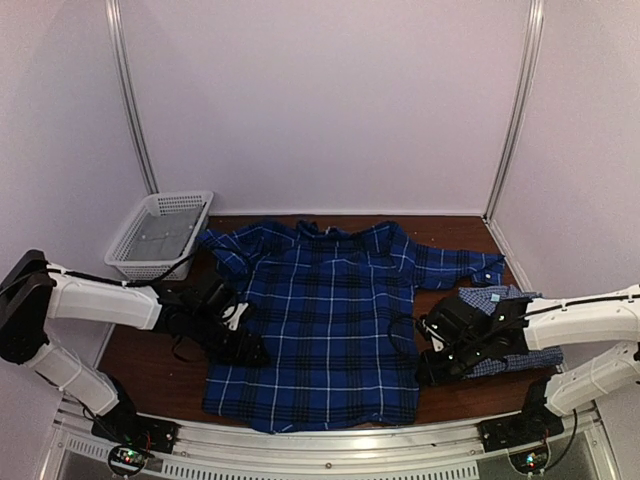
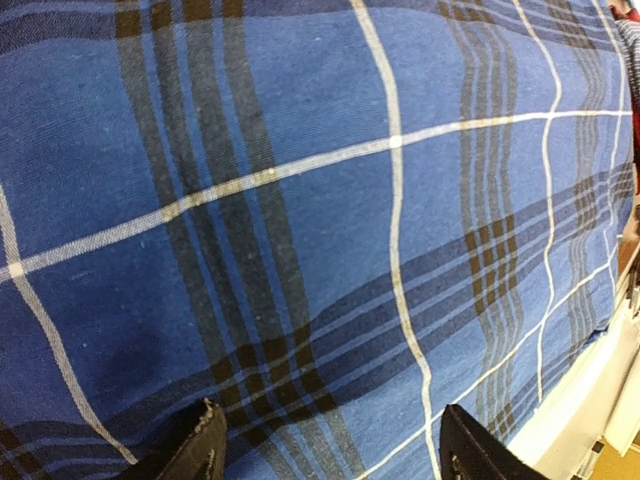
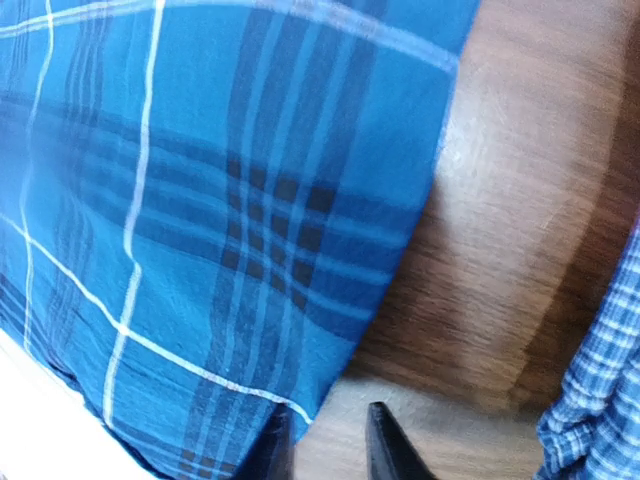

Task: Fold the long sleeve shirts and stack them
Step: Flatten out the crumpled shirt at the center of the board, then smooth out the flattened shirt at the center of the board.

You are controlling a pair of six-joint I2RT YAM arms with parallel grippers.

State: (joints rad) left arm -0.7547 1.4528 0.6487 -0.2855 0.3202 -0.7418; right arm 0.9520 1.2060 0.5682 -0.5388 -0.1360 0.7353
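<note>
- dark plaid shirt (image 1: 320, 320) lying flat on table (image 1: 150, 372), collar at far side
- pale check shirt (image 1: 497, 298) folded at right, partly under right arm
- left gripper (image 2: 325, 435) spread wide over plaid's left side, pinching nothing
- right gripper (image 3: 325, 445) slightly parted beside plaid's right edge, nothing between fingers
- white basket (image 1: 160, 235) far left

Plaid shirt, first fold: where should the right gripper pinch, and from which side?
Probably the right side edge of the plaid shirt, near the hem corner, approached from the right across the bare table. The shirt lies flat and spread, so only its edges offer a lip to pinch, and the right gripper sits just outside that edge, slightly open.
</note>
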